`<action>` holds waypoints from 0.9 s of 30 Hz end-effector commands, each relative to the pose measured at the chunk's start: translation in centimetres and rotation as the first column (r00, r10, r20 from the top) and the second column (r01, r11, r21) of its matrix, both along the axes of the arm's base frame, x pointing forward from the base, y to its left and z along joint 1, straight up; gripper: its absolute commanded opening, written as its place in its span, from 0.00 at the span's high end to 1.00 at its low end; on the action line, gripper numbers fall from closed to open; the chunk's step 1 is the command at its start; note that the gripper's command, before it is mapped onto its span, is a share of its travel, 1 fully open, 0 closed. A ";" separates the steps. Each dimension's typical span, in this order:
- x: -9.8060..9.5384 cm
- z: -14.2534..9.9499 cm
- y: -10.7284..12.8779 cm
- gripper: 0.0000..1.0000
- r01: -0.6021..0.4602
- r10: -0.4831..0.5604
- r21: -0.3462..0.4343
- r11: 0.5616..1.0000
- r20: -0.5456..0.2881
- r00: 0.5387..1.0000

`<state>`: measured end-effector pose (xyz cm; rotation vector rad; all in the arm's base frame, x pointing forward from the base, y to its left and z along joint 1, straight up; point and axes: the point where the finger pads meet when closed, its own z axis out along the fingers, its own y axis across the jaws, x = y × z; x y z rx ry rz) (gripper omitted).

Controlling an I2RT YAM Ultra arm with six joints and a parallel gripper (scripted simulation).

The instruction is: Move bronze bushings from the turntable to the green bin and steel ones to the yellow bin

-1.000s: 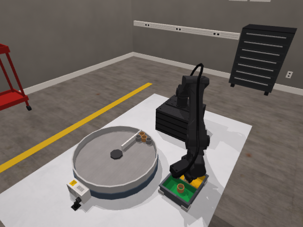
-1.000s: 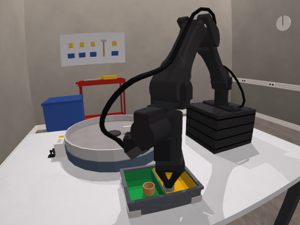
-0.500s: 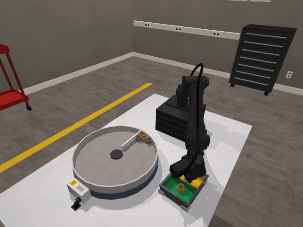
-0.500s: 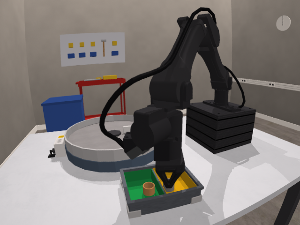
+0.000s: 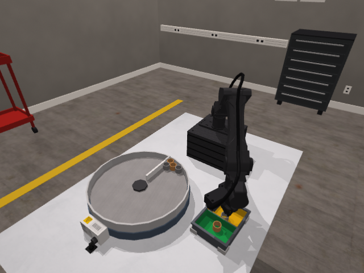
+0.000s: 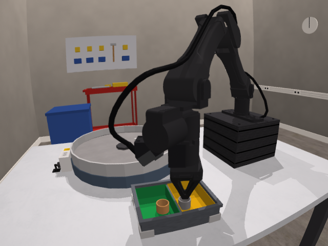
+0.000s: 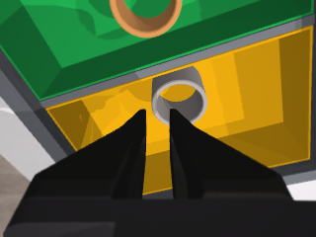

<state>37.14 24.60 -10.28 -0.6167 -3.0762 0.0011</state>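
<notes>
My gripper point(image 6: 184, 196) hangs over the yellow bin point(image 6: 198, 197), its fingers slightly apart with nothing between them. In the wrist view the fingertips stand just above the near rim of a steel bushing, which stands upright on the yellow bin's floor point(image 7: 247, 99). The steel bushing also shows in the exterior view point(image 6: 184, 203). A bronze bushing point(image 6: 162, 206) stands upright in the green bin point(image 6: 148, 198). On the turntable point(image 5: 137, 190), a cluster of bronze and steel bushings point(image 5: 172, 165) sits against the far rim beside a white bar.
The two bins share one dark tray next to the turntable. The arm's black base block point(image 5: 210, 141) stands behind. A small white control box point(image 5: 94, 229) sits at the turntable's front left.
</notes>
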 end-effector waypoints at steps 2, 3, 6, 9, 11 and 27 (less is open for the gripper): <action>1.6 4.4 0.4 0.87 0.003 -0.004 0.019 1.000 0.048 0.999; 1.5 4.9 0.4 0.87 0.003 -0.004 0.019 1.000 0.048 0.999; 1.5 6.3 0.4 0.87 0.003 -0.004 0.019 1.000 0.048 0.999; 1.4 7.5 0.4 0.87 0.003 -0.004 0.019 1.000 0.048 0.999; 1.4 8.0 0.3 0.87 0.003 -0.004 0.019 1.000 0.048 0.999; 1.4 8.6 0.3 0.87 0.003 -0.004 0.019 1.000 0.048 0.999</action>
